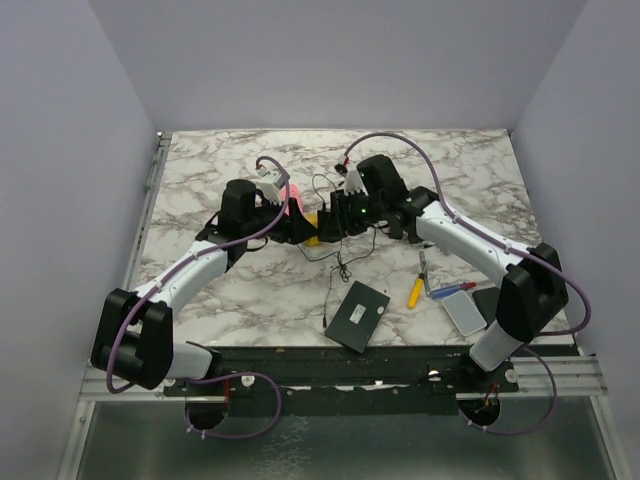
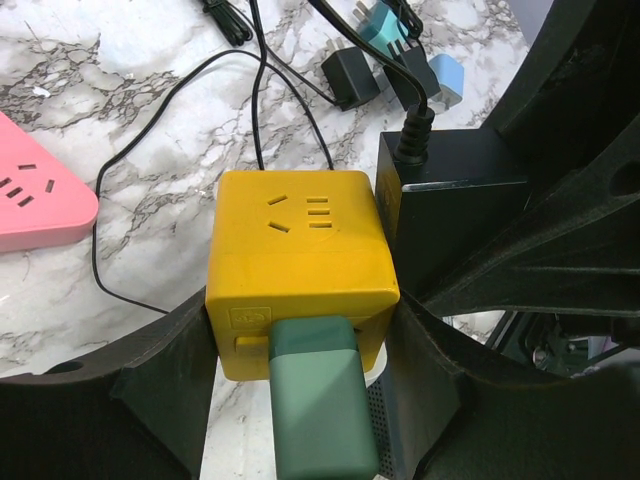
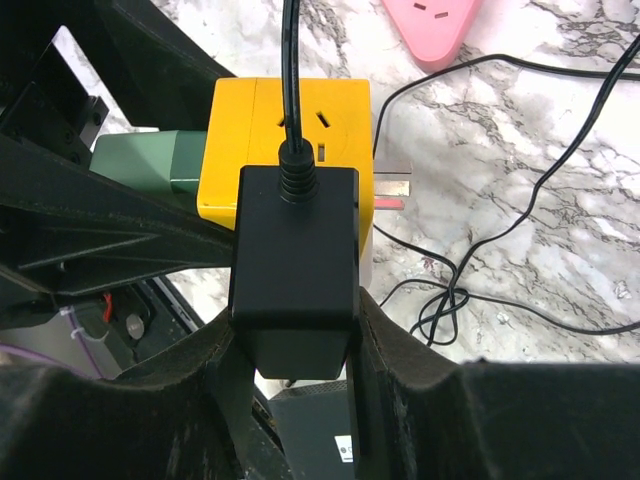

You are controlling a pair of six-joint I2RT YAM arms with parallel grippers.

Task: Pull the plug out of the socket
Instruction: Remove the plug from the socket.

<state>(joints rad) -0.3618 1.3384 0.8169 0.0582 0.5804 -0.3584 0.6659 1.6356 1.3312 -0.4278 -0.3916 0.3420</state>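
at the near edge of the bench [image 1: 270, 290] lie a flat black case [image 1: 358, 315] and a yellow-handled tool [image 1: 414, 292], both well apart from the work. further in, the two arms meet over the middle of the bench.

the left fingers [image 2: 150, 390] are closed narrow on the yellow cube socket [image 2: 300, 235], one against each side face. a green plug [image 2: 315, 400] sticks out of the face nearest that wrist camera. the right fingers [image 3: 410, 400] are clamped on the black plug [image 3: 295, 260], a boxy adapter body whose cord [image 3: 291, 70] runs away over the cube. that plug sits flush against the cube's side, with no gap and no prong showing (so i judge it fully seated). i cannot tell whether the cube rests on the bench or is lifted off it.

the step in hand looks like the pull itself: both grips are made and the plug is not yet out. the next move calls for the right arm to draw the plug straight out along its prongs, away from the cube, while the left arm holds the cube firm. a sideways tug could twist the cube in the grip or bind the prongs.

just beyond, a pink power strip [image 2: 40, 195] lies near the cube without touching it. farther off are a black adapter [image 2: 350, 75] and a blue adapter [image 2: 447, 78], loose among thin wires.
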